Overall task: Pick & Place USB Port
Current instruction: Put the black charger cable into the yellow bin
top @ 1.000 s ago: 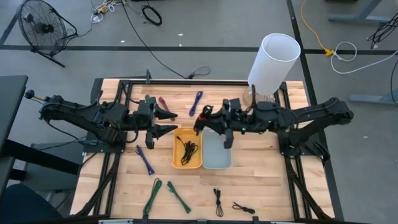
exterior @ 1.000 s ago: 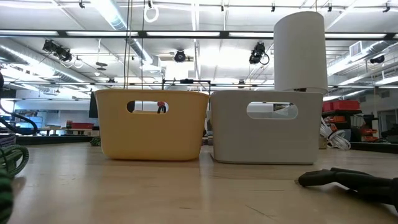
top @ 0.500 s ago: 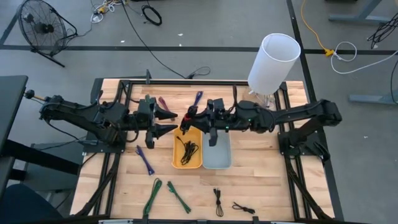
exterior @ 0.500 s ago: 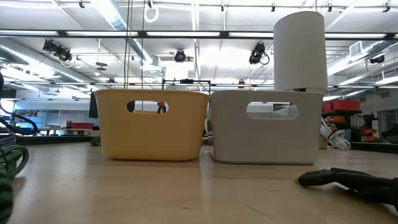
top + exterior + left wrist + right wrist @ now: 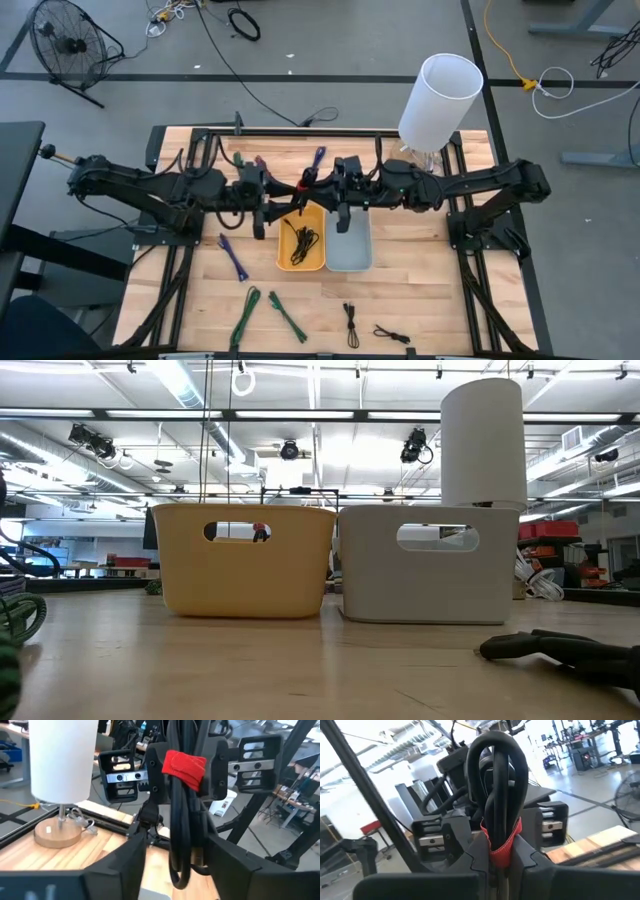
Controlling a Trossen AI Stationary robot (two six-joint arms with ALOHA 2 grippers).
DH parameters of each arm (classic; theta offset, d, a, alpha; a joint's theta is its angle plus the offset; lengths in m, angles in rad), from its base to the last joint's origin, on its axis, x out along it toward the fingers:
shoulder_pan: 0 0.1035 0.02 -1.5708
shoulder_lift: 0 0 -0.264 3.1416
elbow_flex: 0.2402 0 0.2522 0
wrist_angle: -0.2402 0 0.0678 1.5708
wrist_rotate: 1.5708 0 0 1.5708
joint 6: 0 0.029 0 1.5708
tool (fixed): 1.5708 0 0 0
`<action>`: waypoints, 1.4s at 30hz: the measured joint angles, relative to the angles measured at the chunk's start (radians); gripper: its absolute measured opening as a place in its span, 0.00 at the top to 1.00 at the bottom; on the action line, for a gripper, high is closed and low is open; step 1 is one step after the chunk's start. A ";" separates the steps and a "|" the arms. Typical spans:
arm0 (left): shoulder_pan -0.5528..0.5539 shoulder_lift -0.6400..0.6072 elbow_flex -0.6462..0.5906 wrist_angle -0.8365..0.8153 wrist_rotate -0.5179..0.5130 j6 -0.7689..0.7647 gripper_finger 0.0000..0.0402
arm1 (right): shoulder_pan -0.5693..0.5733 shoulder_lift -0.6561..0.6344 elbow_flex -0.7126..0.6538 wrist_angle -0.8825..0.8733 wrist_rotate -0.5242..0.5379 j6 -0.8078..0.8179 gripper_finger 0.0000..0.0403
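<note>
A black coiled cable bundle (image 5: pixel 304 186) tied with a red strap is held in the air over the far left corner of the yellow bin (image 5: pixel 284 258). My right gripper (image 5: pixel 310 190) reaches in from the table's right and is shut on the bundle (image 5: pixel 497 780). My left gripper (image 5: pixel 283 198) faces it from the left and is open. In the left wrist view its fingers (image 5: pixel 131 862) stand on either side of the bundle (image 5: pixel 181 825). The low view shows neither gripper. My right gripper pinches the bundle between its two fingers at the red strap (image 5: pixel 501 849). It comes level from the table's right, and the fingers lie across the coil. The bundle is lifted clear, and its looped end (image 5: pixel 496 747) sticks out past the fingers.
The yellow bin holds a black cable (image 5: pixel 303 240); the grey bin (image 5: pixel 350 262) stands right of it. Purple (image 5: pixel 232 257), green (image 5: pixel 245 315) and black (image 5: pixel 351 322) cables lie on the near half of the table, more purple ones (image 5: pixel 316 160) at the far edge. A white lamp (image 5: pixel 440 100) stands far right.
My right gripper carried the bundle toward the table's left, from over the grey bin to the yellow bin's far left corner. My left gripper then moved toward the table's right, until its fingers stood on either side of the bundle.
</note>
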 joint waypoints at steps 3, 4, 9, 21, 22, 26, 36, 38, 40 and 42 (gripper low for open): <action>0.006 0.000 0.000 -0.002 0.024 -0.015 0.70 | -0.001 0.001 0.000 -0.006 -0.003 0.000 0.94; 0.009 -0.001 0.000 -0.001 0.035 -0.021 0.78 | -0.001 0.001 0.000 -0.007 -0.010 0.000 0.94; 0.013 -0.002 0.000 -0.019 0.046 -0.030 0.90 | -0.001 0.001 0.000 -0.027 -0.015 0.000 0.94; 0.013 -0.014 0.001 -0.074 -0.040 -0.143 0.90 | -0.019 -0.026 -0.003 -0.105 -0.021 0.000 0.49; 0.013 -0.019 0.002 -0.093 -0.050 -0.165 0.90 | -0.022 -0.031 -0.003 -0.125 -0.019 0.000 0.46; 0.008 -0.042 0.003 -0.238 -0.105 -0.265 0.91 | -0.035 -0.069 -0.003 -0.228 0.009 0.000 0.42; -0.089 -0.035 -0.059 -0.491 -0.163 -0.623 0.92 | -0.080 -0.201 -0.002 -0.385 0.076 -0.055 0.47; -0.107 -0.035 -0.107 -0.478 -0.173 -0.714 0.92 | -0.091 -0.224 -0.003 -0.403 0.075 -0.065 0.48; -0.129 -0.035 -0.163 -0.448 -0.177 -0.811 0.92 | -0.101 -0.249 -0.003 -0.416 0.076 -0.085 0.49; -0.155 -0.034 -0.222 -0.380 -0.175 -0.888 0.92 | -0.109 -0.273 -0.002 -0.425 0.077 -0.108 0.50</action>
